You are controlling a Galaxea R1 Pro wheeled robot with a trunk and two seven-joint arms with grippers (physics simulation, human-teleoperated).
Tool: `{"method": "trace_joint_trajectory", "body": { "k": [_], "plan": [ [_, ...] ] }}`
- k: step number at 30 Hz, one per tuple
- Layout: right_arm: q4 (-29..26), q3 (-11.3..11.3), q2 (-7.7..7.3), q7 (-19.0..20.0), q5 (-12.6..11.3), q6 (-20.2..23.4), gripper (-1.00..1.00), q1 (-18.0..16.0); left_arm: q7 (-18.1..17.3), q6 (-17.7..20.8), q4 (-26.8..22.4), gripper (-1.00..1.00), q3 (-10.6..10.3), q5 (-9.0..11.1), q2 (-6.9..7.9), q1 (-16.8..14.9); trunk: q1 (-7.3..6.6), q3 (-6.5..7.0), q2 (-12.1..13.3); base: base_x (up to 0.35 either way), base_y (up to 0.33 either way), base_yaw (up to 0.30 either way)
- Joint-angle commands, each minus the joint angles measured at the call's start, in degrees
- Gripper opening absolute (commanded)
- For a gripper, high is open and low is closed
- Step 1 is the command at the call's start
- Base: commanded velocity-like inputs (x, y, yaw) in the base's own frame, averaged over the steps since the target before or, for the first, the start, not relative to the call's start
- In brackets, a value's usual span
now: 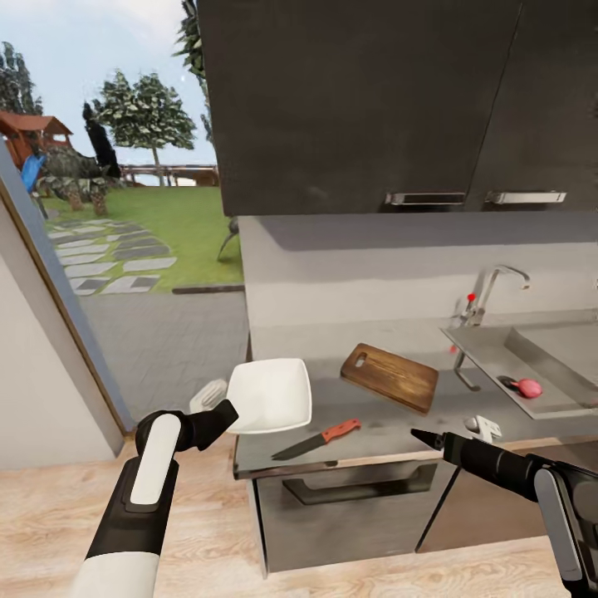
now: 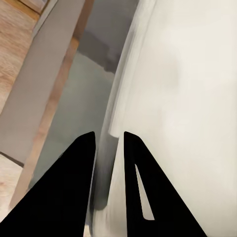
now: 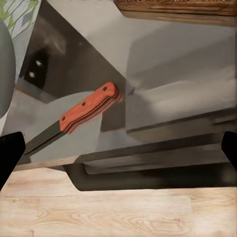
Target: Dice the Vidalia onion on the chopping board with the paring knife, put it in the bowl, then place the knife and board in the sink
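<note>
My left gripper point(image 1: 227, 410) is shut on the near rim of the white bowl point(image 1: 270, 394), which is tilted over the left end of the countertop point(image 1: 378, 425). In the left wrist view the bowl point(image 2: 182, 98) has its rim pinched between the black fingers point(image 2: 74, 177). The paring knife point(image 1: 320, 438) lies by the counter's front edge, red handle to the right. Behind it rests the chopping board point(image 1: 389, 376). The pinkish Vidalia onion point(image 1: 528, 388) lies in the sink point(image 1: 498, 353). My right gripper point(image 1: 425, 437) hovers open in front of the counter, right of the knife point(image 3: 86, 112).
Dark wall cabinets point(image 1: 365, 100) hang over the counter. The chrome faucet point(image 1: 490, 291) stands behind the sink. A small white object point(image 1: 482, 427) sits near the counter's front. Below is a drawer with a dark handle point(image 1: 357, 490). At left an opening shows a garden.
</note>
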Motion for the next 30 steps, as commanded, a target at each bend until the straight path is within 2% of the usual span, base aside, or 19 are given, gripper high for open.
{"method": "trace_joint_trajectory", "body": {
  "k": [1, 10, 28, 29, 30],
  "plan": [
    [-0.02, -0.07, 0.0, 0.21, 0.0, 0.35, 1.0, -0.07, 0.61, 0.18, -0.05, -1.0, 0.11, 0.69, -0.05, -0.06, 0.03, -0.11, -0.11, 0.064, 0.0, -0.041],
    [0.04, -0.07, 0.01, 0.23, -0.02, 0.35, 1.0, -0.07, 0.56, 1.32, 0.12, -1.0, 0.0, 0.67, -0.03, -0.05, 0.03, -0.04, -0.11, 0.152, -0.054, -0.029],
    [0.07, -0.07, 0.01, 0.2, -0.02, 0.35, 1.0, -0.07, 0.46, 2.11, 0.04, -1.0, 0.01, 0.61, 0.02, -0.04, 0.03, 0.07, -0.11, 0.007, -0.003, -0.021],
    [0.07, -0.07, 0.01, 0.2, -0.02, 0.35, 1.0, -0.07, 0.54, 2.21, 0.04, 1.0, 0.01, 0.6, 0.0, -0.04, 0.03, 0.07, -0.11, 0.0, 0.0, 0.0],
    [0.07, -0.07, 0.01, 0.21, -0.02, 0.35, 1.0, -0.07, 0.55, 2.22, 0.04, 1.0, 0.01, 0.61, 0.01, -0.08, 0.03, 0.07, -0.11, 0.0, 0.0, 0.0]
  ]
}}
